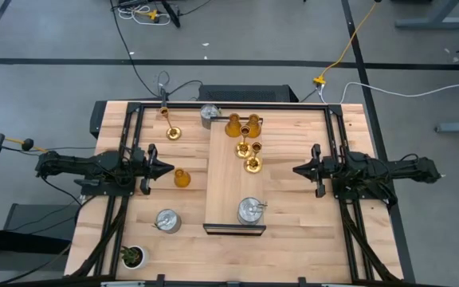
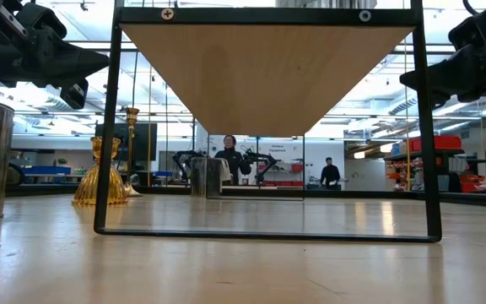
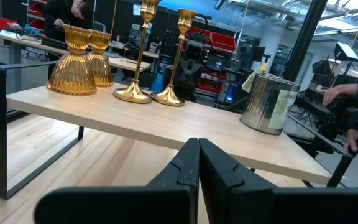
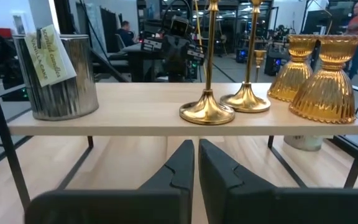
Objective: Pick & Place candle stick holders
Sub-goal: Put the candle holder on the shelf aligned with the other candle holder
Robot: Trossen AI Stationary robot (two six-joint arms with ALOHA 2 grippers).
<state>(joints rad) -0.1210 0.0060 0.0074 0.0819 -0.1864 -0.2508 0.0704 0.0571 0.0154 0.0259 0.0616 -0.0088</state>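
The left pincer (image 1: 166,168) hovers with fingers pressed together, just beside an amber holder (image 1: 182,178) on the tabletop (image 1: 293,239). A raised shelf (image 1: 225,183) in the middle carries two amber holders (image 1: 233,125), two gold stems (image 1: 253,163) and a silver holder (image 1: 250,210). The right pincer (image 1: 297,170) waits, fingers also together.

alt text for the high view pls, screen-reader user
Overhead: a raised wooden shelf mid-table carries two amber holders, two gold holders and a silver holder. The left end effector and right end effector flank it, both shut and empty.
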